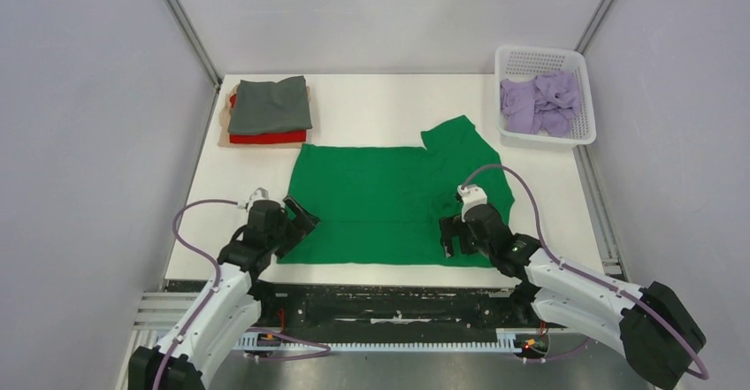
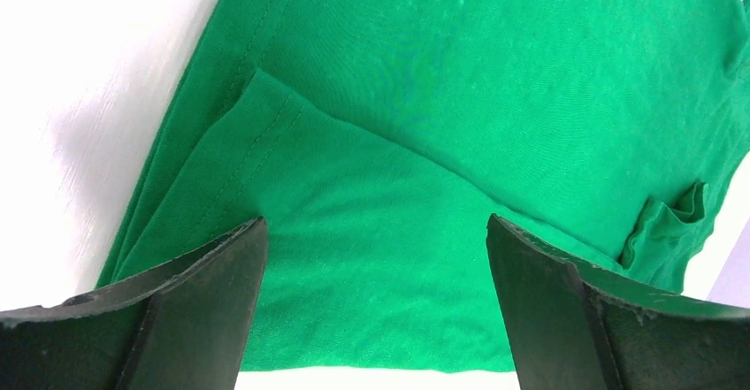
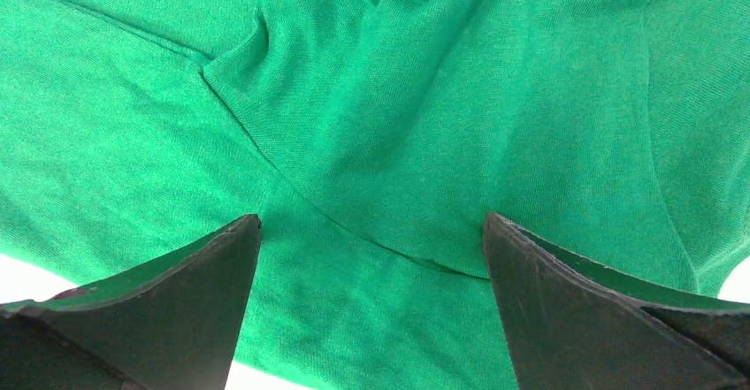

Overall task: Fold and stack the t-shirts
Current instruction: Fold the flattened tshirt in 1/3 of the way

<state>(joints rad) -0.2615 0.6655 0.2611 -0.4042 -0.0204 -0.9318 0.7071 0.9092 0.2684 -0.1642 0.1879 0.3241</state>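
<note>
The bright green t-shirt [image 1: 389, 197] lies spread on the white table, its near edge folded over, one sleeve sticking out at the far right. It fills the left wrist view [image 2: 460, 98] and the right wrist view [image 3: 424, 98]. My left gripper [image 1: 299, 216] is open over the shirt's near left corner [image 2: 376, 257]. My right gripper [image 1: 449, 238] is open over the near right part [image 3: 371, 257]. A folded stack sits at the far left: dark grey t-shirt [image 1: 270, 104] on top, red t-shirt [image 1: 268, 137] under it, a tan t-shirt's edge [image 1: 222, 129] below. The lilac t-shirts [image 1: 539, 103] are crumpled in a basket.
A white plastic basket [image 1: 584, 107] stands at the far right corner. The table's [image 1: 371, 98] near edge meets a black rail by the arm bases. Grey walls enclose the left, back and right sides.
</note>
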